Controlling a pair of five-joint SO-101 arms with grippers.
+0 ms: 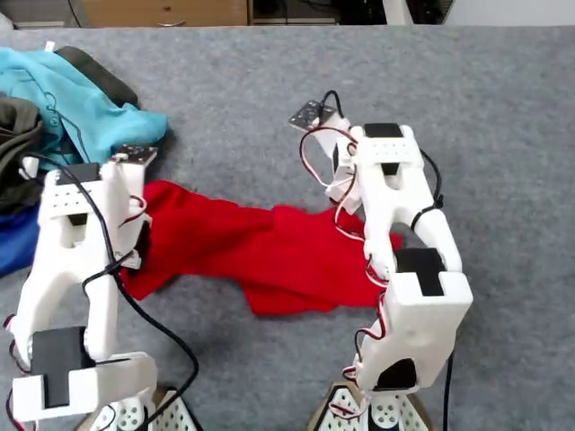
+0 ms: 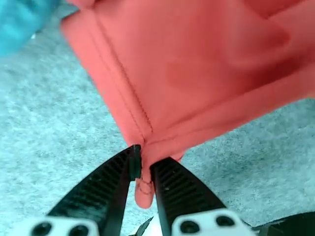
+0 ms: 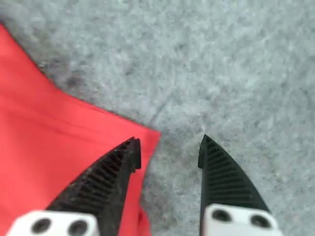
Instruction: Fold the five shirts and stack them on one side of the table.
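Observation:
A crumpled red shirt (image 1: 260, 251) lies across the middle of the grey table. In the left wrist view my left gripper (image 2: 143, 160) is shut on a seamed corner of the red shirt (image 2: 197, 73), and a small fold of cloth pokes out between the fingers. My left arm stands over the shirt's left end in the high view. My right gripper (image 3: 170, 150) is open above the shirt's far right corner (image 3: 49, 147). One of its fingers hangs over red cloth, the other over bare table.
A pile of shirts sits at the table's far left: teal (image 1: 72, 99), dark grey (image 1: 18, 135), blue (image 1: 13, 238) and a black one (image 1: 99, 76) behind. The teal cloth (image 2: 19, 19) lies close to my left gripper. Bare grey table (image 1: 503, 108) stretches to the right.

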